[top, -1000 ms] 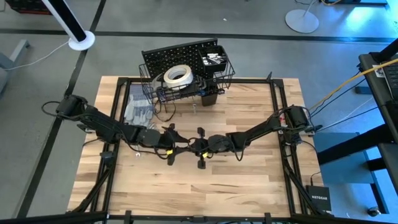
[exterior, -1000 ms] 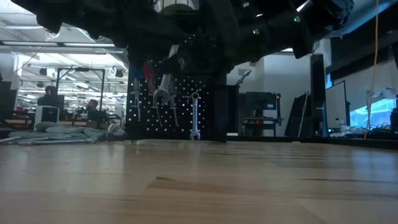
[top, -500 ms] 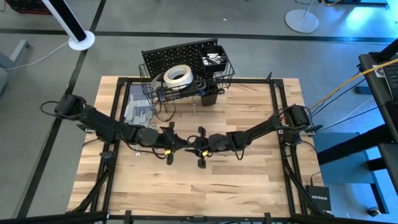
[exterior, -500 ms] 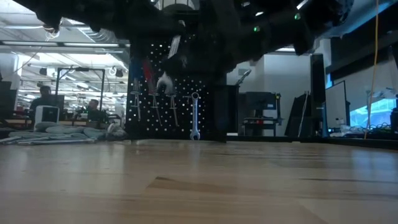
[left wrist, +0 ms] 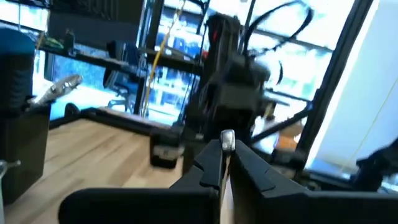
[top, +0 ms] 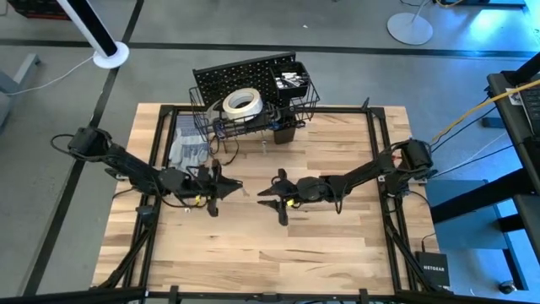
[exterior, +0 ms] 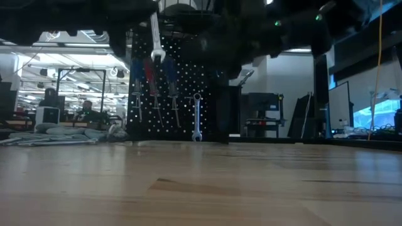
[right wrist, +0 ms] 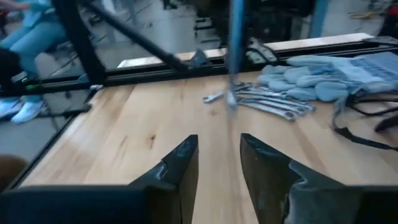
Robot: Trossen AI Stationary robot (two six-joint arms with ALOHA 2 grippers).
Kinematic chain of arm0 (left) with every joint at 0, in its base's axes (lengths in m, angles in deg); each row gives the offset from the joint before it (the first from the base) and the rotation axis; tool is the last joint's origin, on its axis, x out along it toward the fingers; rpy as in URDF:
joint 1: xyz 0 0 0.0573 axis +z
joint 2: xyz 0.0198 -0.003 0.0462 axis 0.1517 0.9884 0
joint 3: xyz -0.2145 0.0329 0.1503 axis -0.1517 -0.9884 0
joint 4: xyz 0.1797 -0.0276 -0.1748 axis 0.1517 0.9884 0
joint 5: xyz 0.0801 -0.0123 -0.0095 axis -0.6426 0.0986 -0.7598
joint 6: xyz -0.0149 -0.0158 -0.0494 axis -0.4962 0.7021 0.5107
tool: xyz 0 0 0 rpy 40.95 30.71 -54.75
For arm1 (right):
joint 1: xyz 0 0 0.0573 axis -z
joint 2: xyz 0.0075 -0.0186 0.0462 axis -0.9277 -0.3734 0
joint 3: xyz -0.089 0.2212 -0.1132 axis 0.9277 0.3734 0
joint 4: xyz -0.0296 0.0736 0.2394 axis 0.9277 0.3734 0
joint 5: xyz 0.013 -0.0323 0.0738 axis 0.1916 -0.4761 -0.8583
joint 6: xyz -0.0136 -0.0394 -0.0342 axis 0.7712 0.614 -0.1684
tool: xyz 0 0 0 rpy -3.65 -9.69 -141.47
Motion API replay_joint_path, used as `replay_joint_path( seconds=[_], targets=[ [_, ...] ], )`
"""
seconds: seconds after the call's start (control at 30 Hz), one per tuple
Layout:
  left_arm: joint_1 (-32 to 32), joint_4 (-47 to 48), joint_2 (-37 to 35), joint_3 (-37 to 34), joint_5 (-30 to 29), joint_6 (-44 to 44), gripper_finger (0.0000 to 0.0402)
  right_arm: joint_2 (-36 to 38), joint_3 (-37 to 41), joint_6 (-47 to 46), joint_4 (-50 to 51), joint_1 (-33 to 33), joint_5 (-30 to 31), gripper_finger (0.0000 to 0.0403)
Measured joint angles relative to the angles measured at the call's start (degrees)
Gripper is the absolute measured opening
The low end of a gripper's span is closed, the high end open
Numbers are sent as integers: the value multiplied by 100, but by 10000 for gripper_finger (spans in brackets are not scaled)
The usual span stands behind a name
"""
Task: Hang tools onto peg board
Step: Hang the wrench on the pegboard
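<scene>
Above the middle of the wooden surface [top: 253,245], the left claw [top: 221,186] is clamped on a silver wrench [exterior: 154,39], which in the low view hangs upright in the air in front of the peg board [exterior: 169,94]; its end shows between the closed fingers [left wrist: 211,165] in the left wrist view. A second ago this claw was wide apart and met the right claw [top: 268,192] at the centre; since then the arms have drawn apart, and the right claw, shut before, now stands with fingers [right wrist: 180,165] apart, holding nothing. More wrenches [right wrist: 261,102] lie beside the grey gloves [top: 187,152] near the left edge. A white tape roll [top: 240,102] sits in the board's wire basket [top: 253,118].
</scene>
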Motion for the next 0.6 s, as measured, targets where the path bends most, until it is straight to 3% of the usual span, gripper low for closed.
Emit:
replay_joint_path(
  seconds=[0.17, 0.6],
  targets=[
    [-4, -26, 84, 59, 20, -22, 3, -432, -76, -159, -842, 47, -74, 124],
    [-2, 63, 93, 117, 20, -118, 5, -1053, -814, -115, -778, 108, 1, 124]
  ],
)
